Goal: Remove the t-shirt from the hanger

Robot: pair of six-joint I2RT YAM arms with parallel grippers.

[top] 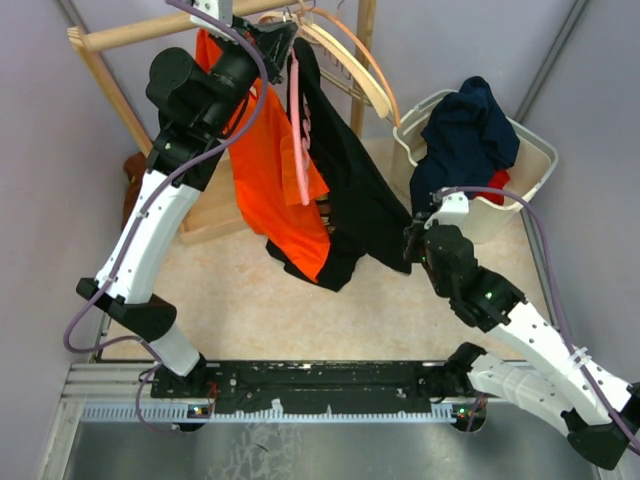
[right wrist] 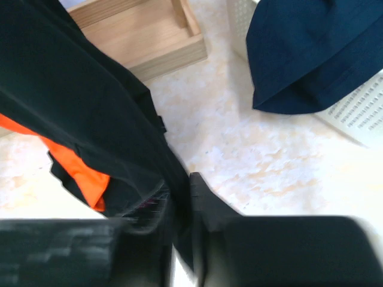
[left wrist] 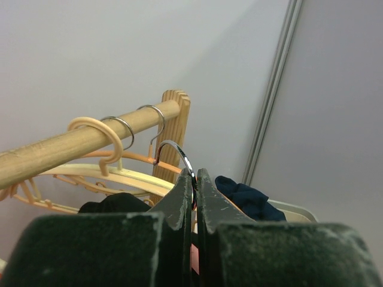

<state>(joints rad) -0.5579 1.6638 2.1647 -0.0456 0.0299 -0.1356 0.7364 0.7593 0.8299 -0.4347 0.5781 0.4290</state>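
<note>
Left gripper (top: 272, 40) sits high at the rail (top: 130, 32) by the bench's (top: 250, 310) far edge. The right gripper (top: 412, 240) is low toward the right edge, with the black t-shirt (top: 345, 190) stretched slantwise between them. Left wrist: jaws clamp the hanger hook (left wrist: 184, 158). Right wrist: jaws pinch the shirt's hem.

One camera looks down from high at the near side over the wooden rail (top: 150, 30), black shirt (top: 350, 190) and basket (top: 535, 165). The left wrist's sits close under that rail, tilted up. The right wrist's faces down, right against the shirt, basket at its edge.
</note>
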